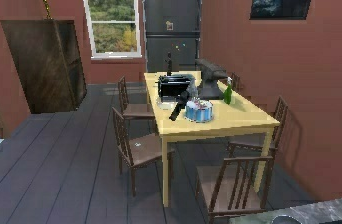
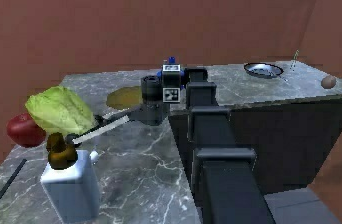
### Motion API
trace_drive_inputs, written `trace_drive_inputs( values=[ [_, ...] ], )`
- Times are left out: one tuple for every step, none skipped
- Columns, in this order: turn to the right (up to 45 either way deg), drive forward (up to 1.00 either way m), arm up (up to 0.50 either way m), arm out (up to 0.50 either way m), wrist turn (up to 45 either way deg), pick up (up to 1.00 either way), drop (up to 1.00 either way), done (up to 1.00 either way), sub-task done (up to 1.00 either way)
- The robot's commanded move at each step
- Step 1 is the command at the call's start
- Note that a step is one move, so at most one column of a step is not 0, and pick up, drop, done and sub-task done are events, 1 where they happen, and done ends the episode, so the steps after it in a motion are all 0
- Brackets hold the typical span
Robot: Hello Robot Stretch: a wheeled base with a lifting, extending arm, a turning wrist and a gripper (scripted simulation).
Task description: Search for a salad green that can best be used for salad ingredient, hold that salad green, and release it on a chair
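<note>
Where thin fingers of dark gripper (image 2: 87, 131) end: pale green leafy lettuce head (image 2: 59, 108), toward arm side view's left, above grey marble countertop (image 2: 144, 175). Finger spread, hold: cannot tell. Brown wooden chair (image 1: 139, 148): forward view, at table.

arm (image 2: 215, 150): extended | hand (image 2: 83, 134): fingers toward arm side view's left

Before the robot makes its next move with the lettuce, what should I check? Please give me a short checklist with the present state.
1. The lettuce lies at the far end of the hand: ok.
2. The lettuce hangs clear of the counter: cannot tell.
3. Free space around the lettuce: not ok; a red fruit and a bottle stand close.
4. A chair in sight for the release: ok; several stand around the table.
</note>
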Motion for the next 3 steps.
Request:
trace_drive_inputs(
  values=[
    [0.0, 0.0, 0.0, 0.0, -45.0, 0.0, 0.0, 0.0, 0.0],
    [0.0, 0.0, 0.0, 0.0, -15.0, 0.0, 0.0, 0.0, 0.0],
    [0.0, 0.0, 0.0, -0.24, 0.0, 0.0, 0.0, 0.0, 0.0]
  ],
)
